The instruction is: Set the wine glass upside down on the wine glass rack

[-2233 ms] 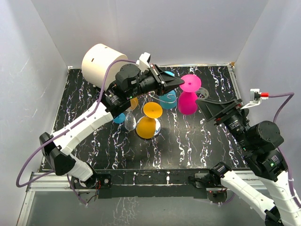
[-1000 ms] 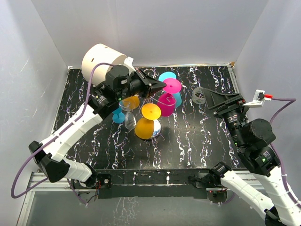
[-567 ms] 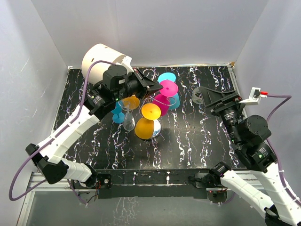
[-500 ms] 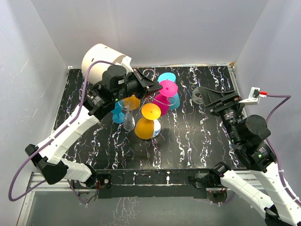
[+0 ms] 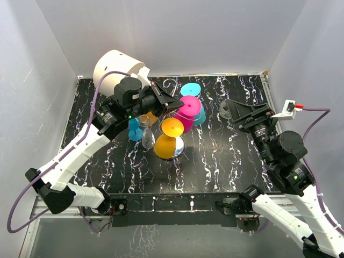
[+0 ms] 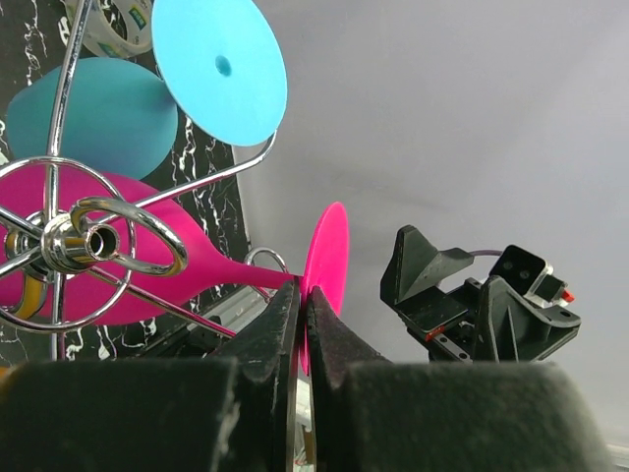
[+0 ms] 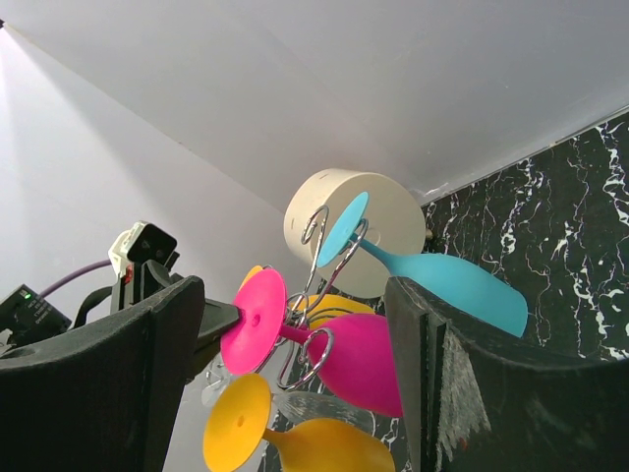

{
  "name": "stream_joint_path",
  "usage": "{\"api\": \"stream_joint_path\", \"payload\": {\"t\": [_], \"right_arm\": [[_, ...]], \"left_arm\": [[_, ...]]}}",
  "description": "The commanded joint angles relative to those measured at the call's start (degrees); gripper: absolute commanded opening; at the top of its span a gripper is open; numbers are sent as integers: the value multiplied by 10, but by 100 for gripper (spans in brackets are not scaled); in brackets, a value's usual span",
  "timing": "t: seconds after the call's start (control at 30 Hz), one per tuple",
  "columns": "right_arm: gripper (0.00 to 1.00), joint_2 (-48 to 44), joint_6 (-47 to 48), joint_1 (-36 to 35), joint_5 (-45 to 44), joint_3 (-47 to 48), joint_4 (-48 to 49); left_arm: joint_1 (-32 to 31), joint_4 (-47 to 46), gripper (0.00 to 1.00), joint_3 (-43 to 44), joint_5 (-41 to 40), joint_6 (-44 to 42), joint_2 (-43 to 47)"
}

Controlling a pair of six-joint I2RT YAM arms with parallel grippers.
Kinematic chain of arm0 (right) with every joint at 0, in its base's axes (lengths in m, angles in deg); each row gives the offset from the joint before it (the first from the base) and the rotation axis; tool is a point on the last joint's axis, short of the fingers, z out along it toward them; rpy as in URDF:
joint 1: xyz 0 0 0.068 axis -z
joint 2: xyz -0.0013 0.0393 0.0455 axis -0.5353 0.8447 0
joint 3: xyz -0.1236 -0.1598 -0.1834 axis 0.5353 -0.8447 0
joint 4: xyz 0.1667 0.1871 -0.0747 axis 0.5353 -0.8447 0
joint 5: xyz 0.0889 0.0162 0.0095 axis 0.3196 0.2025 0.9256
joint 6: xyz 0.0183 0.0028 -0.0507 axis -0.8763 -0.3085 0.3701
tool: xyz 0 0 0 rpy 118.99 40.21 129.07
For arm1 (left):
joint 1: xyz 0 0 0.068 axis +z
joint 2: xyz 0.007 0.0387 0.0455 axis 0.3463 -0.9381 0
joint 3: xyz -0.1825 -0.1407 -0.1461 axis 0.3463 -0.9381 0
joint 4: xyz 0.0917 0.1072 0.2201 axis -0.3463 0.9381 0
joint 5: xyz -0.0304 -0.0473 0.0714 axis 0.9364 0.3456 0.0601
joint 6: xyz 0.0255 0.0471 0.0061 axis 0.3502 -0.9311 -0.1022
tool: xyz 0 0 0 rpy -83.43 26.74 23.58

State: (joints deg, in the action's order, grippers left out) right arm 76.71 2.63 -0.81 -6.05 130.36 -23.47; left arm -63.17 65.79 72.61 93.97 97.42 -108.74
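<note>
wine glass (image 5: 189, 106) — foot up, bowl down

High above and behind both arm bases, looking down over the whole counter (image 5: 215, 156). From the left wrist, very close, aimed past the wine glass rack (image 6: 69, 244) toward the right arm (image 6: 482, 305). From the right wrist, farther off and low, facing back at that same rack and pink wine glass (image 7: 349, 364).

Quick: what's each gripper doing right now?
Left gripper: closed on the pink wine glass, at the edge of its foot.
Right gripper: open, holding nothing.
</note>
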Motion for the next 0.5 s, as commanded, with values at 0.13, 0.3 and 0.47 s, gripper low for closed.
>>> {"api": "stream_joint_path", "payload": {"t": [0.13,0.3,0.47], "right_arm": [[72,9,-2,-2,1,7,28],[72,5,-3,-2,1,4,27],[72,5,-19,-2,-1,1,27]], "left_arm": [[2,-13,0,-7,53,-26,33],[2,-48,0,-27,98,-26,36],[2,-60,0,-30,121,-22,33]]}}
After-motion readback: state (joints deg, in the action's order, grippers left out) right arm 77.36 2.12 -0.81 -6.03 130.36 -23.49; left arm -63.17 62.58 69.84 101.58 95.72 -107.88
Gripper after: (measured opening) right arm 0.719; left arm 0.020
